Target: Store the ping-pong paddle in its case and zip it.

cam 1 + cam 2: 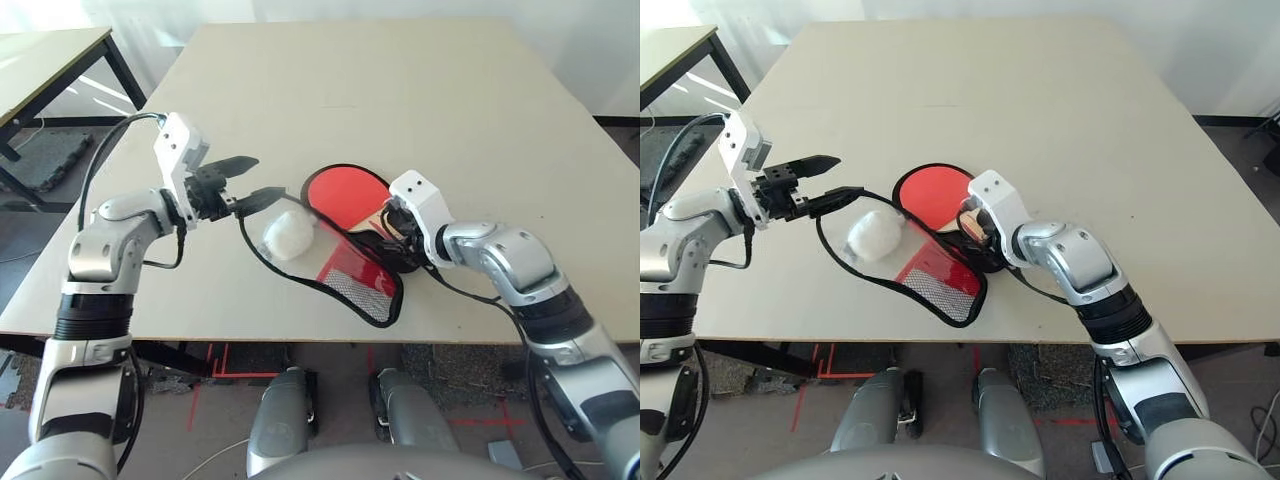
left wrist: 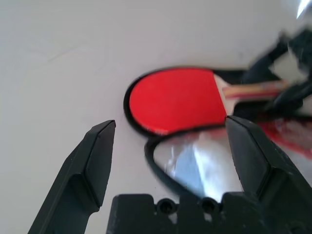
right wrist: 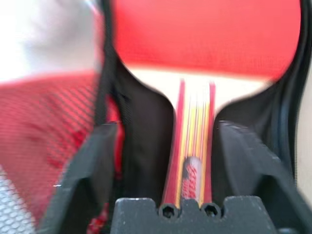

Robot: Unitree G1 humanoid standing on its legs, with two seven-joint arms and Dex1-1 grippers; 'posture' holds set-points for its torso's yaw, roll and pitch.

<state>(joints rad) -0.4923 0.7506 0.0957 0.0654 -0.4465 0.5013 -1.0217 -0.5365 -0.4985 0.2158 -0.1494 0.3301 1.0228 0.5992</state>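
Left gripper (image 1: 243,183) spread wide, empty, hovering above the table (image 1: 420,90) just left of the case (image 1: 362,284), lower fingertip close over the black zipper rim; contact there not clear. Right gripper (image 3: 163,141) also let go, fingers parted to either side of the paddle's striped handle without clasping it, as seen in the right wrist view.

Ping-pong paddle (image 1: 345,195) lying flat with red face up in the far half of the open case, near the middle of the table, handle pointing right and near, toward the right gripper. Red flap with light grey mesh pocket folded out on the near side, unzipped. Small white pouch (image 1: 288,237) resting just left of the paddle, inside the loop of the zipper rim.
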